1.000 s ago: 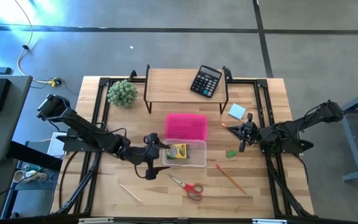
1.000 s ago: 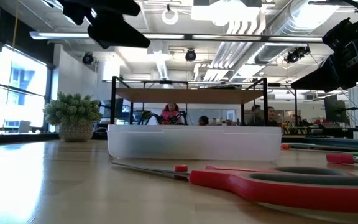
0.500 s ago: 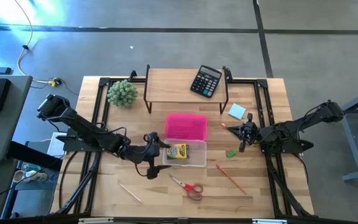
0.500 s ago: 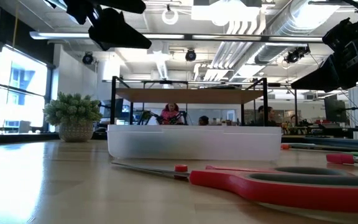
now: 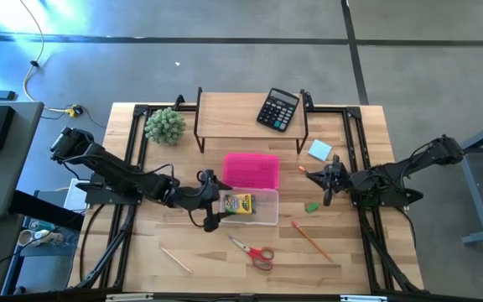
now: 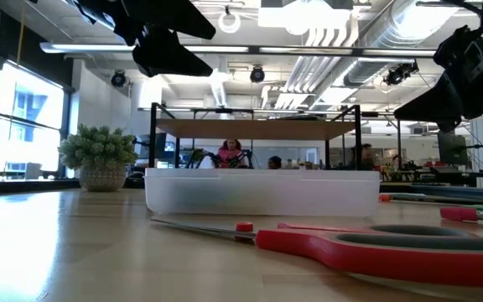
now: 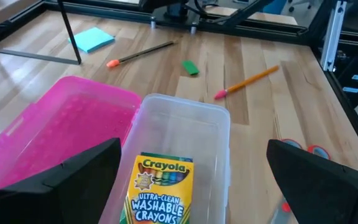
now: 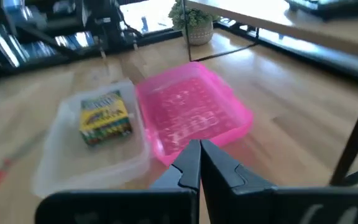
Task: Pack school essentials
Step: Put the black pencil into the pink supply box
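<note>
The yellow-green crayon box (image 5: 238,204) lies flat in the clear bin (image 5: 262,216), and shows in the left wrist view (image 7: 157,193). My left gripper (image 5: 214,201) hangs open and empty over the bin's left end, with its fingers wide apart (image 7: 194,186). My right gripper (image 5: 324,179) is shut and empty above the table's right part (image 8: 199,158). The red-handled scissors (image 5: 254,252), orange pencil (image 5: 311,241), pale stick (image 5: 175,260), green eraser (image 5: 312,206) and light-blue notepad (image 5: 319,150) all lie flat on the table.
The bin's pink lid (image 5: 251,170) lies open behind the bin. A dark pencil with an orange tip (image 7: 138,55) lies near my right gripper. The black calculator (image 5: 277,109) sits on a wooden shelf (image 5: 225,113) at the back. The green ball plant (image 5: 165,125) stands at the far left.
My left gripper has moved toward the table's right edge and a little toward its far edge, closing in on the bin's left end and staying open. The crayon box has stayed in the bin.
</note>
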